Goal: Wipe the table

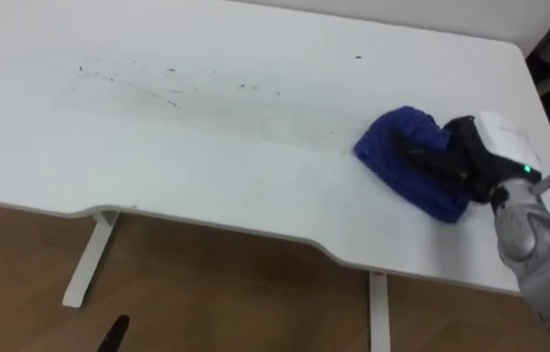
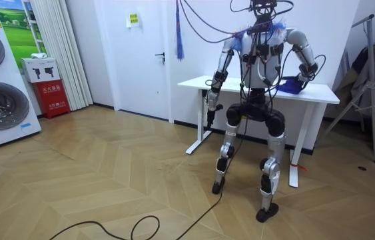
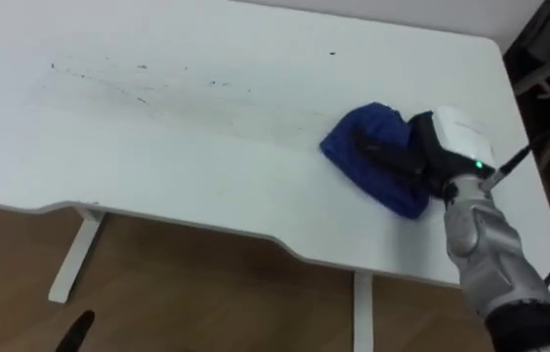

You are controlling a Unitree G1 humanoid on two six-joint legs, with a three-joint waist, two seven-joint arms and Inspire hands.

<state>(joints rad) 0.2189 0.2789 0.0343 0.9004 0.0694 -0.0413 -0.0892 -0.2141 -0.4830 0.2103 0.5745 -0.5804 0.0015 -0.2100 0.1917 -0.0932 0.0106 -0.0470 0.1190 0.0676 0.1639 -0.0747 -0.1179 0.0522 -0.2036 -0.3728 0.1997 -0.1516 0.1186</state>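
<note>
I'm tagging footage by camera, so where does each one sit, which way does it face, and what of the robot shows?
Left eye view: robot's head, looking down at the white table; right hand and forearm on the blue cloth.
Right eye view: beside it, same look, same hand and cloth.
Room view: behind the robot, facing the table; whole robot from the back, left hand hanging.
All share table, cloth, right hand.
</note>
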